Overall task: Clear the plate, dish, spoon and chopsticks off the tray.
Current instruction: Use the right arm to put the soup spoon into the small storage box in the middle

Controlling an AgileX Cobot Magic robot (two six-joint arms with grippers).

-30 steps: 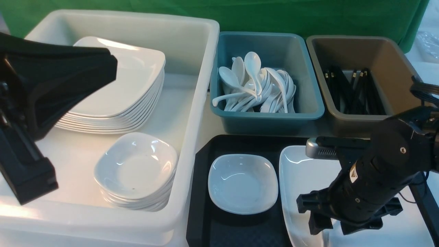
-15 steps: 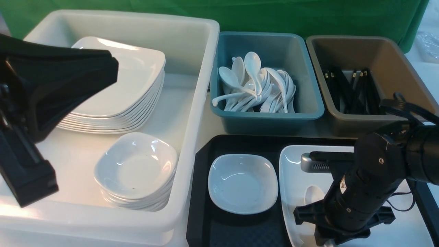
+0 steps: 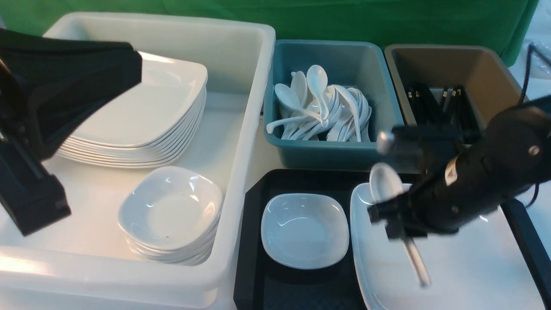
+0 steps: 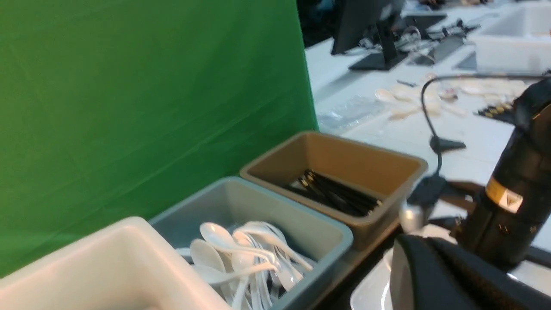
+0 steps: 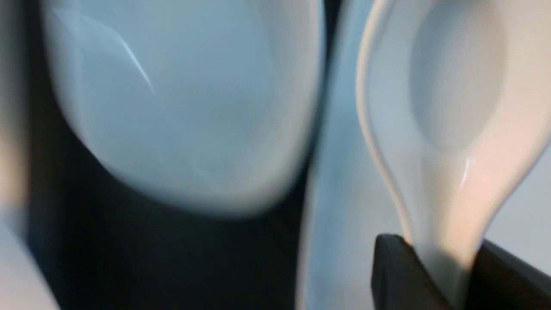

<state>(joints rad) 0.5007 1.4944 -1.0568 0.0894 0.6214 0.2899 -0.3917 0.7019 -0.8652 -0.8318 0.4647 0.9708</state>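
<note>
My right gripper [image 3: 387, 217] is shut on the handle of the white spoon [image 3: 384, 181] and holds it in the air above the big white plate's [image 3: 465, 267] left part. In the right wrist view the spoon's bowl [image 5: 456, 86] sticks out beyond my right gripper [image 5: 439, 258], over the plate [image 5: 340, 215] and beside the small dish [image 5: 172, 107]. The dish [image 3: 304, 229] sits on the black tray [image 3: 254, 241], left of the plate. My left gripper [image 3: 129, 82] hangs shut and empty over the white tub. The chopsticks are in the brown bin behind the tray.
The white tub [image 3: 254, 129] at left holds a stack of plates [image 3: 142, 125] and a stack of dishes [image 3: 172, 215]. Behind the tray stand a teal bin [image 3: 335, 150] with several spoons and a brown bin [image 3: 495, 73] with black sticks. A green cloth hangs behind.
My right gripper closed on the spoon that lay on the plate and lifted it up and toward the bins. The left arm shifted slightly.
</note>
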